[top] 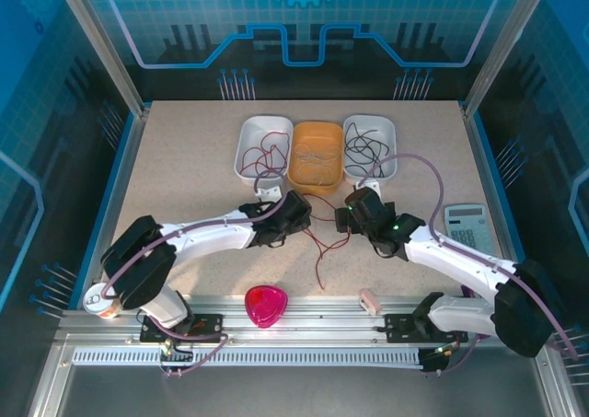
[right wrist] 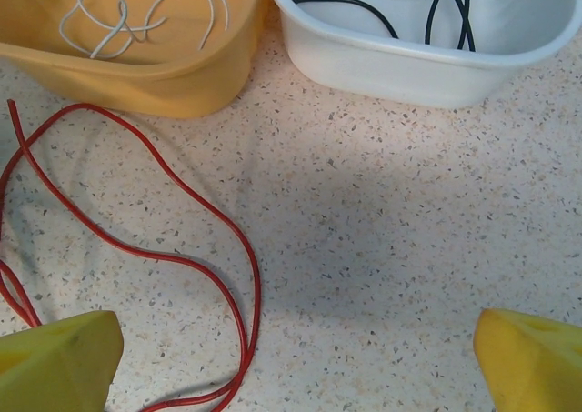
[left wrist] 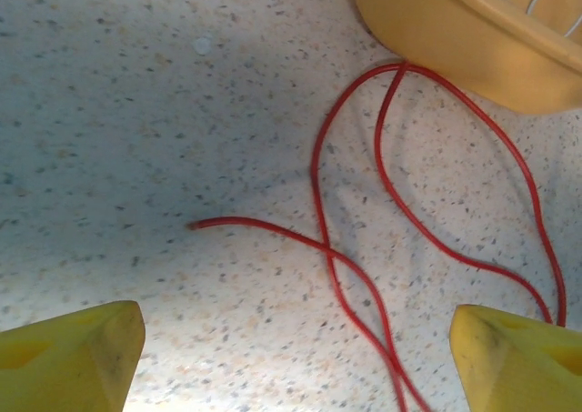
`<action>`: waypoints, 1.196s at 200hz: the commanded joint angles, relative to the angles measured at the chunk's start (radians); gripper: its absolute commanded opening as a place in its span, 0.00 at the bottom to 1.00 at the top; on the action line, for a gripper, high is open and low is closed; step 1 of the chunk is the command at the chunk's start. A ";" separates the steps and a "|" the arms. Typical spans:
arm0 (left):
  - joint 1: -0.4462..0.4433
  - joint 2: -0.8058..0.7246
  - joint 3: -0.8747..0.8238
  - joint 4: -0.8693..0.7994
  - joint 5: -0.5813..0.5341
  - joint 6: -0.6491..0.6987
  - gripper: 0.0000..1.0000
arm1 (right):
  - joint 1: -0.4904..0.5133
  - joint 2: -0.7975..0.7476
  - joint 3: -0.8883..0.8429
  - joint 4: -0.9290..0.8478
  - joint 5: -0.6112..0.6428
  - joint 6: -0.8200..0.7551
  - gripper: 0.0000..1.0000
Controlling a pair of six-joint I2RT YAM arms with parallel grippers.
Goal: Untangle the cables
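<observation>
Cable in red (left wrist: 315,171), thin, curly, we are seeing it looping on the bench (left wrist: 136,112), pale cables (right wrist: 118,14) in the orange tray (right wrist: 136,85), black cables (right wrist: 465,25) in the white tray (right wrist: 409,66), left and right jaws spread, empty.

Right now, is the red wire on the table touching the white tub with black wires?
Apart. The right wrist view shows bare speckled table between the red wire and the white tub.
</observation>
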 commanded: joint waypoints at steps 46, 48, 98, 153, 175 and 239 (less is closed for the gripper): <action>-0.024 0.121 0.130 -0.065 -0.063 -0.086 0.81 | -0.086 -0.130 -0.108 0.119 -0.069 0.022 1.00; -0.024 0.124 0.132 -0.067 -0.064 -0.088 0.80 | -0.088 -0.131 -0.111 0.121 -0.067 0.021 1.00; -0.025 0.186 0.183 -0.124 -0.062 -0.117 0.69 | -0.102 -0.175 -0.150 0.155 -0.074 0.011 1.00; -0.028 0.237 0.206 -0.139 -0.038 -0.132 0.48 | -0.107 -0.204 -0.173 0.169 -0.073 0.018 1.00; -0.028 0.263 0.220 -0.139 -0.023 -0.126 0.46 | -0.106 -0.212 -0.178 0.174 -0.076 0.017 1.00; -0.028 0.321 0.265 -0.124 0.021 -0.083 0.47 | -0.107 -0.228 -0.212 0.234 -0.120 0.036 1.00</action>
